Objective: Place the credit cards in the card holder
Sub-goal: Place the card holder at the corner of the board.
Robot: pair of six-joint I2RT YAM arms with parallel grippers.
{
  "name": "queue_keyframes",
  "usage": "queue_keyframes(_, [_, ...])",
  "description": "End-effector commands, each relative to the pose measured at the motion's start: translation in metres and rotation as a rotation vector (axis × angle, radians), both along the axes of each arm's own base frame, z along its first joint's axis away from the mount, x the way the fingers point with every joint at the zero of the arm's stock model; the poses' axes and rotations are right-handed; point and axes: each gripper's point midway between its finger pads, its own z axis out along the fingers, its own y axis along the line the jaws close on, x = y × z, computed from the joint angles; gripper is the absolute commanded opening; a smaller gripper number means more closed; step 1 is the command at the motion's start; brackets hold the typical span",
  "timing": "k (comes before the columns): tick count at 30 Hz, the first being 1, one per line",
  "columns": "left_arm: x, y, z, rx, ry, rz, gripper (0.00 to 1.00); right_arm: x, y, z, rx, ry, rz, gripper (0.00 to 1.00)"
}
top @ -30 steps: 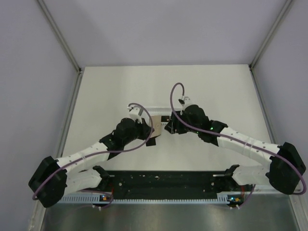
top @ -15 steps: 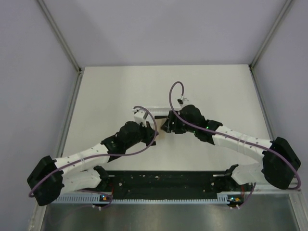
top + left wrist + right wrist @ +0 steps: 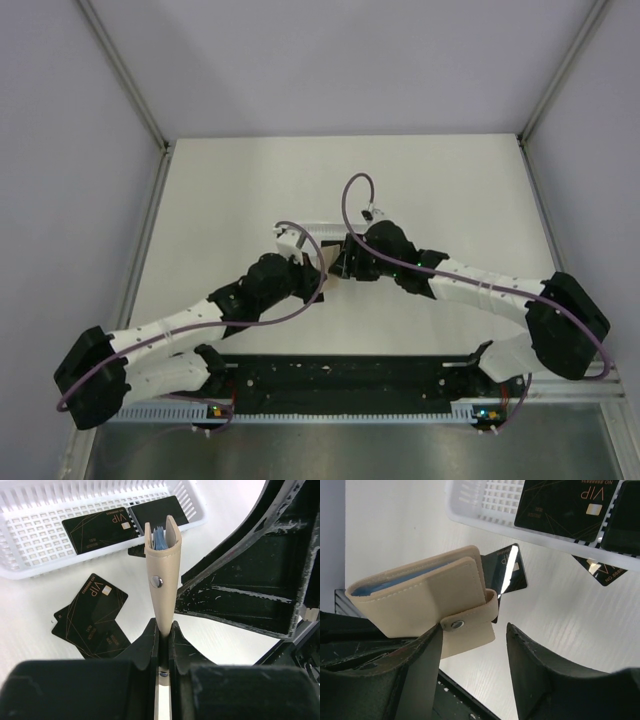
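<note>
Two claws meet just in front of the white basket (image 3: 318,229), near the middle of the desk (image 3: 220,190). In the overhead view the left claw (image 3: 308,270) and the right claw (image 3: 345,262) cover almost everything between them. Only a tan sliver of the card holder (image 3: 325,259) shows there, with a black card just below it and another in the basket behind it.

Left claw: pressed together on the card holder's lower edge, which is buried between the fingers (image 3: 149,642). In the left wrist view the holder (image 3: 162,560) stands upright and edge-on, raised off the desk, on the near side of the basket. It is a beige stitched pouch with a metal snap (image 3: 157,581). Its top gapes slightly and shows a blue lining.

The credit cards (image 3: 102,527) are black with thin gold lines and "VIP" lettering. Two lie flat inside the basket. Others overlap in a loose pile (image 3: 95,615) on the desk in front of the basket; how many the pile holds cannot be told. In the right wrist view the pile is partly hidden behind the holder, and another (image 3: 600,570) card is half covered by the basket's wall.

Right claw: spread. One finger (image 3: 420,665) sits at the holder's lower edge by the snap strap; whether it touches cannot be told. The other finger (image 3: 540,675) stands clear of the holder. The basket is cut off by the frame in both wrist views.
</note>
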Motion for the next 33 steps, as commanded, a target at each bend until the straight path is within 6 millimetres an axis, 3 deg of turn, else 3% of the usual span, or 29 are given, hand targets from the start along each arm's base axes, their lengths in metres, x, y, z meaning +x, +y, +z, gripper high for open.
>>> queue_keyframes(1, [0.002,-0.012,0.049,-0.135,-0.108,-0.024,0.0,0.009,-0.013,-0.014,-0.134,0.012,-0.081,0.51])
queue_keyframes(6, [0.006,-0.005,0.052,-0.131,-0.125,0.015,0.0,0.003,-0.052,-0.049,-0.424,0.103,-0.133,0.46])
queue_keyframes(12, [0.007,0.001,0.05,-0.116,-0.134,0.038,0.0,-0.004,-0.087,-0.048,-0.49,0.081,-0.227,0.39])
queue_keyframes(16, [0.007,0.0,0.046,-0.112,-0.126,0.033,0.0,-0.004,-0.088,-0.024,-0.415,0.02,-0.234,0.37])
queue_keyframes(22, [0.002,-0.004,0.036,-0.117,-0.093,0.01,0.0,-0.007,-0.079,0.033,-0.15,-0.175,-0.185,0.39])
queue_keyframes(26, [-0.018,-0.024,0.027,-0.179,-0.025,-0.12,0.0,-0.011,-0.089,0.055,-0.085,-0.231,-0.215,0.43])
queue_keyframes(29, [-0.032,-0.036,0.013,-0.224,0.047,-0.186,0.0,-0.013,-0.097,0.061,-0.077,-0.255,-0.227,0.45])
queue_keyframes(33, [-0.044,-0.046,-0.001,-0.268,0.11,-0.223,0.0,-0.015,-0.104,0.053,-0.103,-0.231,-0.233,0.47])
